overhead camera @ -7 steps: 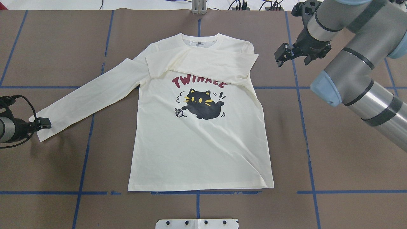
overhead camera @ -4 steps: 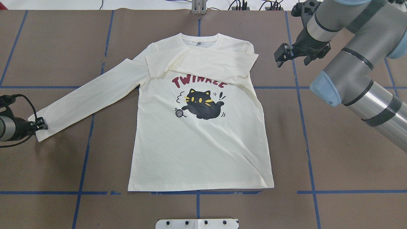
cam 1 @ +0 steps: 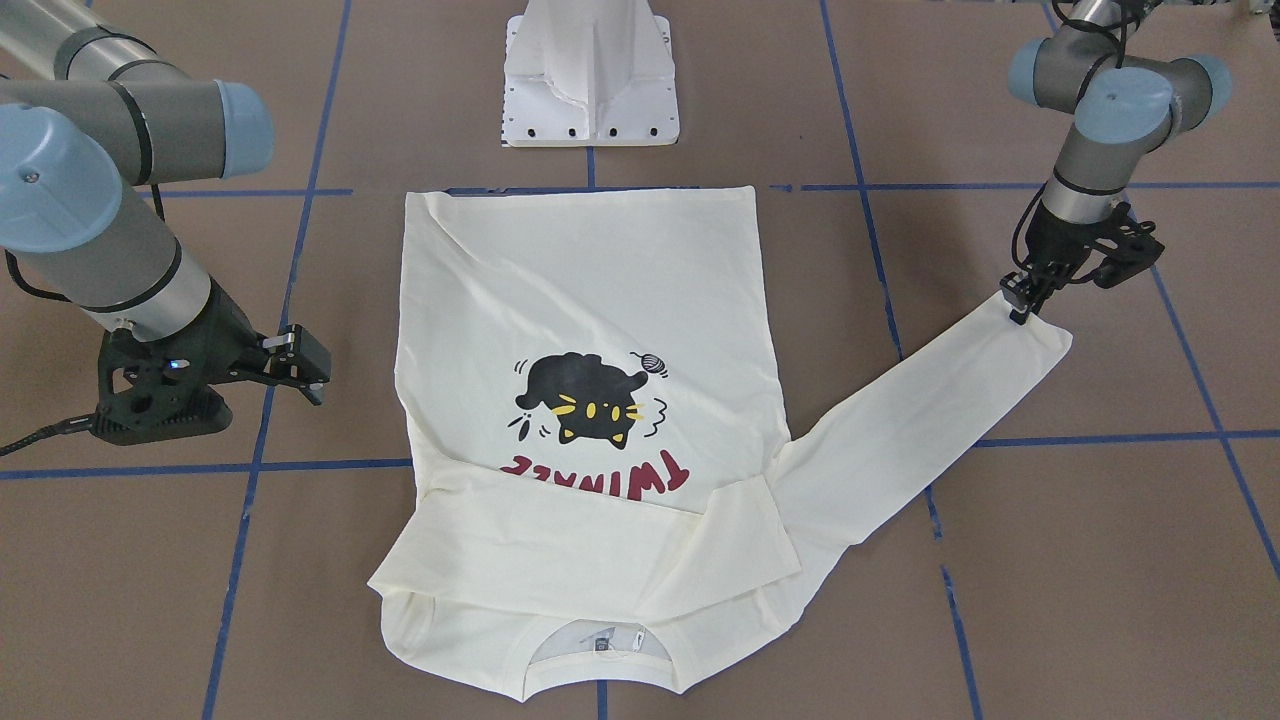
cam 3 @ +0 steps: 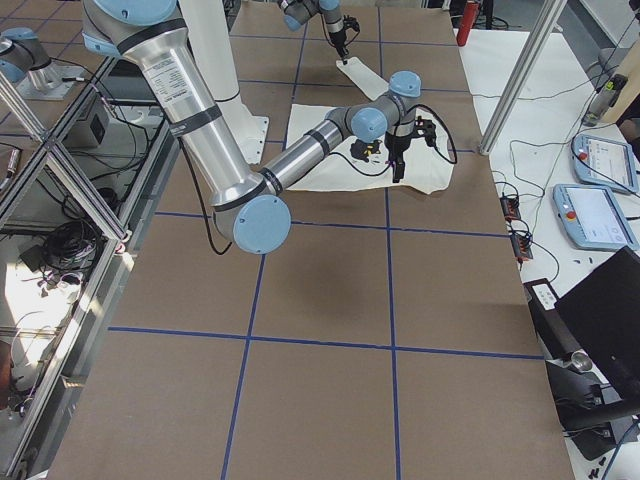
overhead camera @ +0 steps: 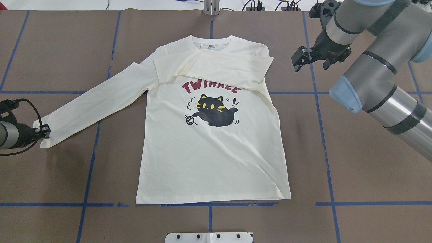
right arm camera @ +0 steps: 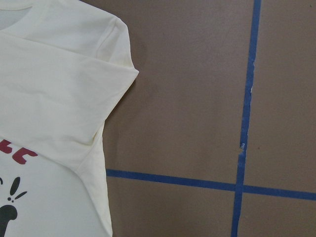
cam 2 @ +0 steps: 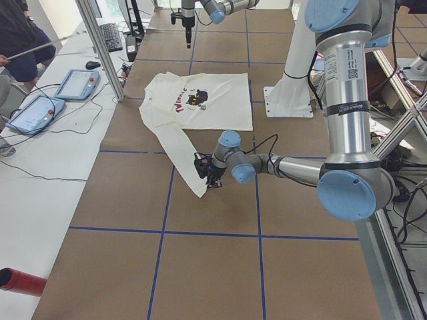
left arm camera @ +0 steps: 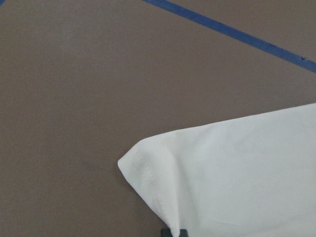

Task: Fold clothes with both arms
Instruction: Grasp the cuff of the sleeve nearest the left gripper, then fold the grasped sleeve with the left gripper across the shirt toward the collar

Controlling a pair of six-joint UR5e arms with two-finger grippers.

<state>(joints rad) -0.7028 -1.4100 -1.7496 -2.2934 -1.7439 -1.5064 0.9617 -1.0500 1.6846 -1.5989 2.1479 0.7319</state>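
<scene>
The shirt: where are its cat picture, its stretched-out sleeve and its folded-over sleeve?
Cat picture [overhead camera: 215, 117], overhead view, on its black body.
Stretched-out sleeve [overhead camera: 98, 102], overhead view, mid-length.
Folded-over sleeve [overhead camera: 209, 69], overhead view, its middle.

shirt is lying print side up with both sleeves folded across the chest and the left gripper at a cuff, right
Only one sleeve is folded across the chest of the shirt; the other sleeve lies stretched out, and the left gripper is at its cuff. The overhead exterior view shows this.

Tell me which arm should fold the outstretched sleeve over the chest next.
Left. The left gripper is at the cuff of the outstretched sleeve, apparently pinching it. The right gripper hangs open off the T-shirt, on the opposite side.
</scene>
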